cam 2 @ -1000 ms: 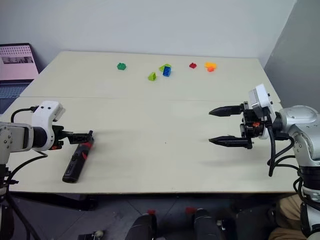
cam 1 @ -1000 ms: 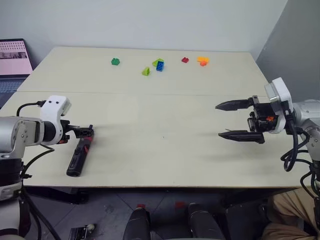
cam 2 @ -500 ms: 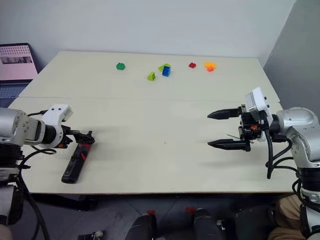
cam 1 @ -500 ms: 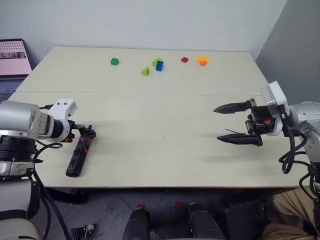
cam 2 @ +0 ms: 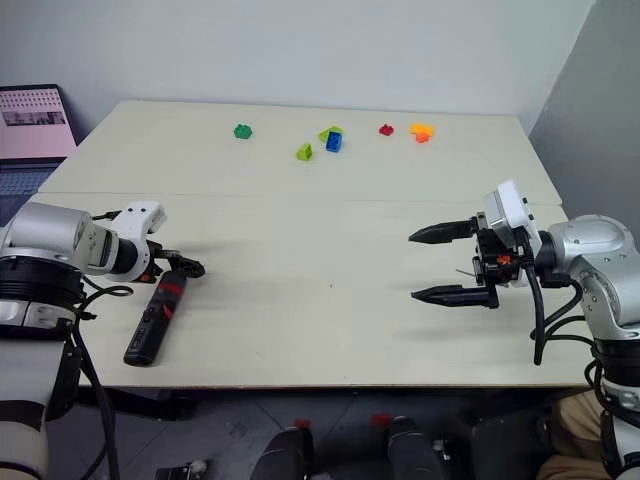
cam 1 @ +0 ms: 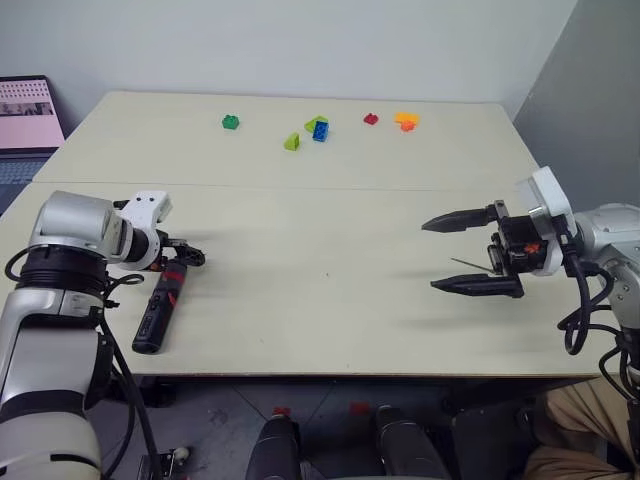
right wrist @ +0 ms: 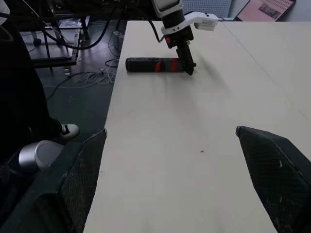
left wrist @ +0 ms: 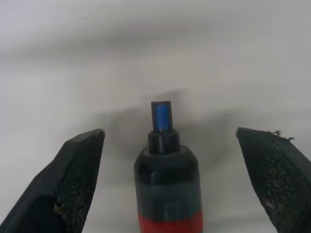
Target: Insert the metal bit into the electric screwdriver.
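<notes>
Centrally, a pale table [cam 1: 300,230] spans the head views and bears every object. One electric screwdriver [cam 1: 160,310] lies flat at lower left of the frame, near the table's front edge, its red-accented tip toward the left gripper [cam 1: 190,255], whose two black fingers stand wide apart to either side of that tip; in the left wrist view the tool's nose [left wrist: 165,165] sits between the spread fingers [left wrist: 73,179] without touching either. One right gripper [cam 1: 470,250] hangs at right of centre above the table, its two fingers likewise spread wide, one above the other, and nothing is clamped between them. One thin dark rod, apparently the metal bit [cam 1: 468,264], shows in the gap between those fingers near the gripper's base; what supports it cannot be told. Toy bricks [cam 1: 318,128] lie scattered along the upper part of the frame: about seven, in green, blue, red and orange. One laptop [cam 1: 25,120] stands at the upper left edge
</notes>
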Motion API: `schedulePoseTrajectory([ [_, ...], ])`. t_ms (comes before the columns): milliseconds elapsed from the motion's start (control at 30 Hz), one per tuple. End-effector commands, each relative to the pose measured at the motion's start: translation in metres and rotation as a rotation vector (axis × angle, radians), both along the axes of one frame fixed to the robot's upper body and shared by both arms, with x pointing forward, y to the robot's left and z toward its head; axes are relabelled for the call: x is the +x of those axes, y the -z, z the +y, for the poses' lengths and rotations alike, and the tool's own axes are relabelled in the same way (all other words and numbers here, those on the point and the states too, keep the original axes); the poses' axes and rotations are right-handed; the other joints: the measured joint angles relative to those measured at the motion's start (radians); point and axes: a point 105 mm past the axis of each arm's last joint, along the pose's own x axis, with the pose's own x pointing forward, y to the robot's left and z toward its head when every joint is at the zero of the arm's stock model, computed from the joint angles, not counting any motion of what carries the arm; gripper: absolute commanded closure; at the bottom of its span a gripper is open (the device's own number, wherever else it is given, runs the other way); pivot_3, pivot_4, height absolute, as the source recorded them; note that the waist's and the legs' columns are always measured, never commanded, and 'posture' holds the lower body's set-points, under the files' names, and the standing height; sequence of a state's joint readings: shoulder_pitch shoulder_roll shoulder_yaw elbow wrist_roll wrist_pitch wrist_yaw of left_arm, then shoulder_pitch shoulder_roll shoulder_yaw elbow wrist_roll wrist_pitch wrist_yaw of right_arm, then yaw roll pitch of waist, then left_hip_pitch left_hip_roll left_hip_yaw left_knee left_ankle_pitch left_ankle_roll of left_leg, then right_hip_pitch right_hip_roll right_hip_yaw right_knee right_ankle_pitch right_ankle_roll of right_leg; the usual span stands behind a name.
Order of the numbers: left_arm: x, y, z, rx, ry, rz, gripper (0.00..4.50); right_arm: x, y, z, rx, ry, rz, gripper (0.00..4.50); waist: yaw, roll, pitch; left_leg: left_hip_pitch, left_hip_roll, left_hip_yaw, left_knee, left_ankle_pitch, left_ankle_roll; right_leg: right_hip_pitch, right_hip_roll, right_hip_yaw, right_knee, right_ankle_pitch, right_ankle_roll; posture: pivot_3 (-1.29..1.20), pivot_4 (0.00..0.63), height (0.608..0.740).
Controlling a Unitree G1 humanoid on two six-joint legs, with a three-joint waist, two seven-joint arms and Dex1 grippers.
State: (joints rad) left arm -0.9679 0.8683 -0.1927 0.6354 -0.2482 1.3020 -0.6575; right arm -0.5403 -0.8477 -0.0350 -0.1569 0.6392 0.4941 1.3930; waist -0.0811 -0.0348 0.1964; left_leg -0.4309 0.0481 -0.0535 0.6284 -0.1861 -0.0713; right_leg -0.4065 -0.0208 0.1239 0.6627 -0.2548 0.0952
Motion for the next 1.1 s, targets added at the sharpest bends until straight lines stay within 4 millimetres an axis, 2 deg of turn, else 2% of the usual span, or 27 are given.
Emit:
schedulePoseTrajectory([
  [33,0.0037,-0.0116,-0.0011,0.017,0.000,-0.023,0.01,-0.0045,-0.0084,-0.0001,-0.009,-0.005,-0.038,0.00,0.000,0.000,0.000,0.000,0.000,0.000,0.000,0.000,0.000,0.000,0.000,0.000,0.000,0.000,0.000,0.00,0.150,0.740],
  [600,-0.0006,-0.0077,-0.0082,-0.010,-0.045,0.003,0.01,-0.0020,-0.0077,0.0021,-0.014,0.005,-0.044,0.00,0.000,0.000,0.000,0.000,0.000,-0.001,0.000,0.000,0.000,0.000,0.000,0.000,0.000,0.000,0.000,0.00,0.150,0.740],
  [733,-0.0007,-0.0089,-0.0054,0.003,-0.051,-0.002,0.60,-0.0015,-0.0085,0.0019,-0.016,0.007,-0.048,0.00,0.000,0.000,0.000,0.000,0.000,-0.001,0.000,0.000,0.000,0.000,0.000,0.000,0.000,0.000,0.000,0.00,0.150,0.740],
  [767,-0.0011,-0.0089,-0.0053,0.003,-0.050,-0.001,0.94,-0.0014,-0.0090,0.0020,-0.016,0.008,-0.048,0.00,0.000,0.000,0.000,0.000,0.000,-0.001,0.000,0.000,0.000,0.000,0.000,0.000,0.000,0.000,0.000,0.00,0.150,0.740],
  [833,-0.0020,-0.0091,-0.0049,0.006,-0.048,0.001,1.22,-0.0012,-0.0097,0.0019,-0.015,0.010,-0.050,0.00,0.000,0.000,0.000,0.000,0.000,-0.001,0.000,0.000,0.000,0.000,0.000,0.000,0.000,0.000,0.000,0.00,0.150,0.740],
  [867,-0.0026,-0.0092,-0.0041,0.007,-0.050,0.002,1.51,-0.0010,-0.0102,0.0017,-0.014,0.012,-0.051,0.00,0.000,0.000,0.000,0.000,0.000,-0.001,0.000,0.000,0.000,0.000,0.000,0.000,0.000,0.000,0.000,0.00,0.150,0.740],
  [933,-0.0035,-0.0095,-0.0016,0.016,-0.051,0.000,1.82,-0.0006,-0.0110,0.0014,-0.009,0.015,-0.051,0.00,0.000,0.000,0.000,0.000,0.000,-0.001,0.000,0.000,0.000,0.000,0.000,0.000,0.000,0.000,0.000,0.00,0.150,0.740],
  [1067,-0.0042,-0.0109,0.0012,0.024,-0.053,-0.008,2.84,0.0003,-0.0117,0.0010,-0.003,0.022,-0.054,0.00,0.000,0.000,0.000,0.000,0.000,-0.001,0.000,0.000,0.000,0.000,0.000,0.000,0.000,0.000,0.000,0.00,0.150,0.740],
  [1100,-0.0042,-0.0111,0.0014,0.024,-0.053,-0.009,2.93,0.0004,-0.0117,0.0009,-0.002,0.023,-0.055,0.00,0.000,0.000,0.000,0.000,0.000,-0.001,0.000,0.000,0.000,0.000,0.000,0.000,0.000,0.000,0.000,0.00,0.150,0.740],
])
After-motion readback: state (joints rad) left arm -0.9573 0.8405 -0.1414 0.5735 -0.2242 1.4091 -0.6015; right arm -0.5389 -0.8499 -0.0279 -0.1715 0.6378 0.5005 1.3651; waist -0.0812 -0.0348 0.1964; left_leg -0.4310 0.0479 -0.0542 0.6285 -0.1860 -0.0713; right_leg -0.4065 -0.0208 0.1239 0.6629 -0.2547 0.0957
